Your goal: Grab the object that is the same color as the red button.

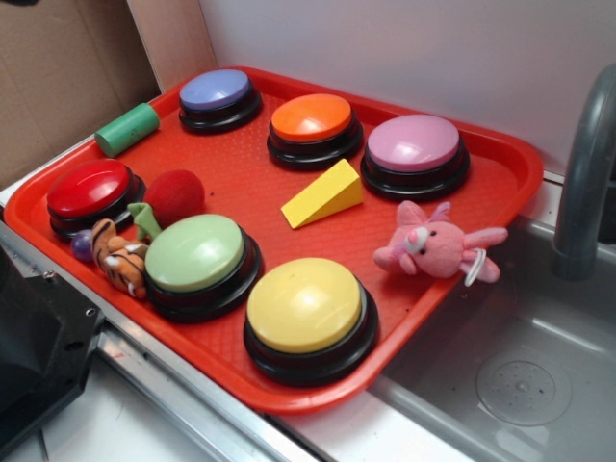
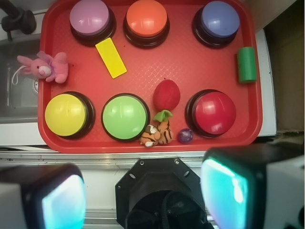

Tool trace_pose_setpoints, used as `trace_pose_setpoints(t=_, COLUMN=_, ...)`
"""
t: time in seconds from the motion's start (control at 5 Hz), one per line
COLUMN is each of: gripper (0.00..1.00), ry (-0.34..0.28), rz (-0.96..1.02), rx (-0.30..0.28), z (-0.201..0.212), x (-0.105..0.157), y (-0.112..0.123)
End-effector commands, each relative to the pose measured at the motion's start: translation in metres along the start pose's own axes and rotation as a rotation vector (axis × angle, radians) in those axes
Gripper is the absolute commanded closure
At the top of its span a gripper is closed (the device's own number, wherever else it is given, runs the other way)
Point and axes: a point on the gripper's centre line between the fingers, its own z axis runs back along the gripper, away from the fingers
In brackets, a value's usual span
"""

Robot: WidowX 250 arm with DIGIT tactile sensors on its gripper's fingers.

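While the small fuzzy dark-red plush ball lies untouched on the red plastic tray, nothing of the grab is done as far as the views show: approach, descent and closing are all left. Pincer seen only in the wrist view, high above the tray's near edge, over the metal rim of the worktop; its two pale fingers stand wide apart at the bottom corners of the view with nothing between them, so it is open and empty. Ball sits between the glossy light-green dome button and the glossy red dome button on its black base, just beside both, nearer the tray's middle than its front edge. Colour match with the red button is plain; the orange dome button is well apart at the far row. Ball reads slightly egg-shaped from above, long axis running roughly from the far row toward the pincer side. Its green leafy stem points toward the pincer side and touches, or nearly touches, a small striped tiger plush; a small purple ball lies just beside that. My judgement: the stem-and-tiger cluster crowds the near side, so a clean close is likelier across the ball's short axis.
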Motion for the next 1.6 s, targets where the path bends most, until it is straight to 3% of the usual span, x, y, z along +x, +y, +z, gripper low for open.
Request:
trace_pose_setpoints(t=0.0, gripper=0.00, ry=0.000, rz=0.000, rx=0.000, z=0.000, x=0.000, y=0.000)
trace_pose_setpoints(t=0.2, gripper=0.00, ry=0.048, rz=0.169, rx=-0.007, z=-0.017, x=0.014, y=0.005)
trace_pose_setpoints(t=0.6, gripper=0.00, ry=0.070, rz=0.473, rx=0.037, z=-0.067, x=0.033, y=0.018)
trace_pose_setpoints(t=0.8, gripper=0.00, ry=0.107, rz=0.562, rx=0.090, z=-0.097, x=0.041, y=0.019)
trace_pose_setpoints(t=1.0, gripper=0.00, ry=0.075, rz=0.683, rx=0.173, z=-0.129, x=0.049, y=0.032)
trace_pose_setpoints(t=1.4, gripper=0.00, ry=0.141, rz=0.765, rx=0.205, z=-0.175, x=0.055, y=0.051)
